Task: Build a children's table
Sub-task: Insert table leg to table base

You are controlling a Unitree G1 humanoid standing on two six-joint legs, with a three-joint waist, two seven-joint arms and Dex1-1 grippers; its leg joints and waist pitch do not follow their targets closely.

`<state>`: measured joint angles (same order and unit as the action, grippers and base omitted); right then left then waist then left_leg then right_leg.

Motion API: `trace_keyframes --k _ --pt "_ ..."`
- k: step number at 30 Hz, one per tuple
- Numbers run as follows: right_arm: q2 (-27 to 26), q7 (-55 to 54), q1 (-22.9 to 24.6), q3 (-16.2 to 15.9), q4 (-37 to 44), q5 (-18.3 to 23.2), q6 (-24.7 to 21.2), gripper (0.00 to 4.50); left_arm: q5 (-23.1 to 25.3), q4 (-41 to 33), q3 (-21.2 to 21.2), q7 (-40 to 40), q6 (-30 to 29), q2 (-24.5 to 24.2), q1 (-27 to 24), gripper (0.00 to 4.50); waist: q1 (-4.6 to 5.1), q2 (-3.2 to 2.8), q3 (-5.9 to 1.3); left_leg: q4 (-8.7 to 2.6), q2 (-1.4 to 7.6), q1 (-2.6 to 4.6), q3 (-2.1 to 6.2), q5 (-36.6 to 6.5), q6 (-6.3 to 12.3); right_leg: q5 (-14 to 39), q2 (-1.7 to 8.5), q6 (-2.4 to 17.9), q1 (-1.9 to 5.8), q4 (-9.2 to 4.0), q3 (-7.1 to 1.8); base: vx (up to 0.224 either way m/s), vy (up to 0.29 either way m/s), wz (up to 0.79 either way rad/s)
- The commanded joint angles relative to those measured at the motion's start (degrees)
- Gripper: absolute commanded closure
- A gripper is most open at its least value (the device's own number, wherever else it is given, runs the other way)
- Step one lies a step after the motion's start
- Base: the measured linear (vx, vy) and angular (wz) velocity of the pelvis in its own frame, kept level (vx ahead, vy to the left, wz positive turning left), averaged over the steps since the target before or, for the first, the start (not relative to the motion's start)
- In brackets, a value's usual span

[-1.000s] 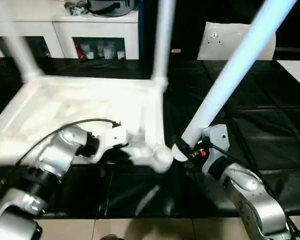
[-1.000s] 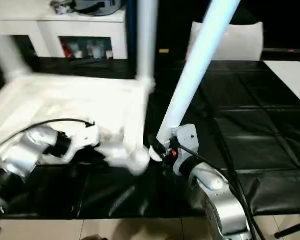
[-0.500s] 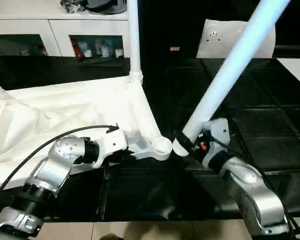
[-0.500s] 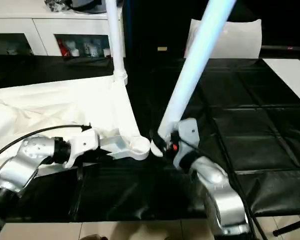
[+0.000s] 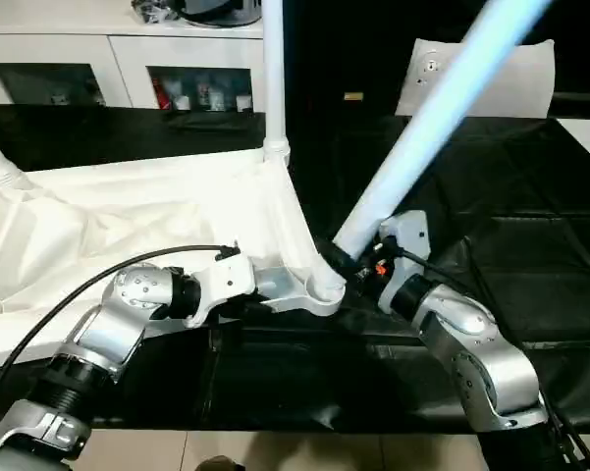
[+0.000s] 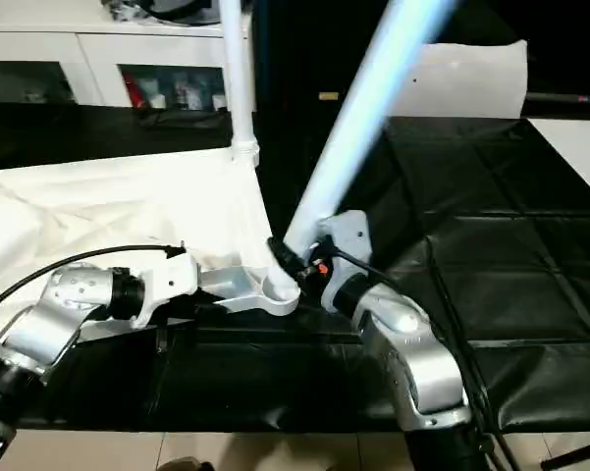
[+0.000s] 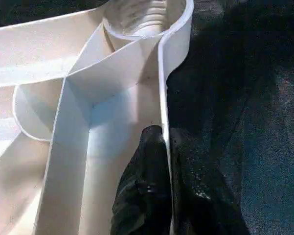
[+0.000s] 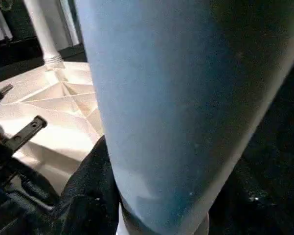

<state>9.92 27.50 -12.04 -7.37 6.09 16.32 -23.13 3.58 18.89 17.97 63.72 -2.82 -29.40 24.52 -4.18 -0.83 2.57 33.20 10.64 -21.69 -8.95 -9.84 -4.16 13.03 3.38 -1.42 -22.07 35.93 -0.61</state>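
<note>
**Leg end at near corner socket of upturned table**

Lying underside-up on the black-covered work table (image 5: pixel 530 245): the children's table top (image 5: pixel 128 226), two legs already upright in far sockets (image 5: pixel 273 78). Near corner socket (image 5: pixel 324 287) meeting the tilted loose leg (image 5: pixel 432 118), gripped near its lower end by the right gripper (image 5: pixel 358 267). Pinched onto the thin rim wall beside that socket: the left gripper (image 7: pixel 165 147), fingers pressed either side. Seen from the left wrist alone: ridged rings inside the socket (image 7: pixel 142 17). Beyond, a white cabinet (image 5: pixel 128 59).

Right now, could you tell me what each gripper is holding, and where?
Left gripper: the tabletop's rim, near the corner socket. Right gripper: a leg, near its lower end.
</note>
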Motion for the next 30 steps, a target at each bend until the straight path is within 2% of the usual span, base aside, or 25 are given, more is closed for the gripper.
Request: trace_keyframes --k 1,5,6,7,10,13,14,17,19,25,28,30 --pt "0.4 0.8 -1.4 -0.2 -0.4 0.3 -0.1 2.61 0.8 1.2 0.4 0.6 0.7 -0.6 0.0 4.5 -0.47 0.01 -3.3 -3.85 1.38 0.84 0.0 -10.8 -1.61 1.3 3.11 10.6 1.93 -3.83 -1.09 0.0 0.0 0.0" --pt "1.2 1.8 -2.7 -0.3 -2.1 -0.1 -0.2 2.61 -0.1 1.7 -0.2 0.7 0.6 -0.2 0.5 4.5 -0.51 0.09 -3.4 -3.68 1.36 0.88 -0.09 -9.6 -1.47 -1.1 3.0 11.2 1.98 -3.61 -1.03 0.0 0.0 0.0" --pt "1.2 1.8 -2.9 0.0 -2.4 0.1 -0.6 2.61 0.0 2.0 -0.3 0.2 0.4 -0.2 0.6 4.5 -0.6 0.51 -3.45 -3.62 1.32 0.8 -0.13 -8.8 -1.03 -1.8 3.02 11.2 2.15 -3.46 -1.02 0.0 0.0 0.0" --pt "1.2 1.8 -3.1 0.3 -2.7 0.4 -0.9 2.61 0.1 2.3 -0.3 -0.2 0.3 -0.1 0.8 4.5 -0.68 0.3 -3.46 -3.57 1.36 0.85 -0.17 -8.4 -0.84 -2.0 3.06 11.2 2.04 -3.48 -1.01 0.0 0.0 0.0" --pt "0.5 1.1 -3.0 1.2 -3.2 0.6 -0.5 2.61 -0.8 2.1 -1.2 -1.4 -1.6 0.3 0.7 4.5 -0.71 0.41 -3.37 -3.64 1.41 0.93 -0.24 -9.0 -0.95 -0.8 3.06 11.4 1.92 -3.55 -0.99 0.0 0.0 0.0" --pt "0.7 1.5 -2.4 1.0 -3.1 0.4 0.1 2.61 -1.9 2.6 -1.9 -0.8 -2.7 0.5 1.1 4.5 -0.68 0.5 -3.19 -3.81 1.44 0.98 -0.24 -11.0 -1.45 3.1 3.13 10.8 1.84 -3.93 -1.09 0.0 0.0 0.0" --pt "0.6 1.5 -2.3 0.9 -3.1 0.4 0.1 2.61 -2.5 2.5 -1.9 0.1 -3.2 0.5 1.2 4.04 -0.68 0.47 -3.17 -3.84 1.46 1.0 -0.24 -11.1 -1.54 3.5 3.12 10.7 1.79 -3.94 -1.09 0.0 0.0 0.0" --pt "0.0 -0.3 -2.0 1.8 -2.5 0.6 -0.7 2.61 -3.0 2.3 -2.6 -0.5 -3.3 0.8 1.3 3.86 -0.67 0.4 -3.22 -3.77 1.38 0.94 -0.26 -10.6 -1.7 3.3 3.09 10.6 1.78 -3.95 -1.13 0.0 0.0 0.0" --pt "-0.6 -1.3 -1.9 2.6 -2.0 0.8 -1.0 2.61 -3.6 1.4 -2.5 -0.2 -4.0 0.7 1.1 3.57 -0.7 0.51 -3.31 -3.76 1.44 0.97 -0.27 -10.3 -1.77 2.3 3.03 10.7 1.78 -3.8 -1.11 0.0 0.0 0.0" --pt "-1.7 -0.8 -1.3 2.4 0.3 2.1 -0.4 2.61 -3.0 -0.1 -1.9 -1.6 -4.2 1.0 0.0 3.04 -0.94 0.5 -3.25 -3.78 1.54 1.02 -0.27 -10.4 -1.47 1.0 3.02 10.8 1.72 -3.69 -1.07 0.0 0.0 0.0" --pt "-1.3 -0.9 -1.1 1.6 0.1 1.2 -0.6 2.61 -3.0 -0.2 -2.1 -2.6 -4.3 1.6 -0.2 2.97 -0.98 0.42 -3.18 -3.86 1.52 1.03 -0.27 -10.7 -1.85 1.8 3.03 10.4 1.7 -3.8 -1.07 0.0 0.0 0.0" --pt "-1.0 -1.4 -1.2 1.6 -0.7 0.1 0.4 2.61 -3.0 -0.4 -2.0 -3.1 -4.3 1.9 -0.2 2.97 -1.04 0.75 -3.17 -3.85 1.53 1.03 -0.31 -10.8 -1.97 2.3 3.03 10.3 1.71 -3.88 -1.09 0.0 0.0 0.0"
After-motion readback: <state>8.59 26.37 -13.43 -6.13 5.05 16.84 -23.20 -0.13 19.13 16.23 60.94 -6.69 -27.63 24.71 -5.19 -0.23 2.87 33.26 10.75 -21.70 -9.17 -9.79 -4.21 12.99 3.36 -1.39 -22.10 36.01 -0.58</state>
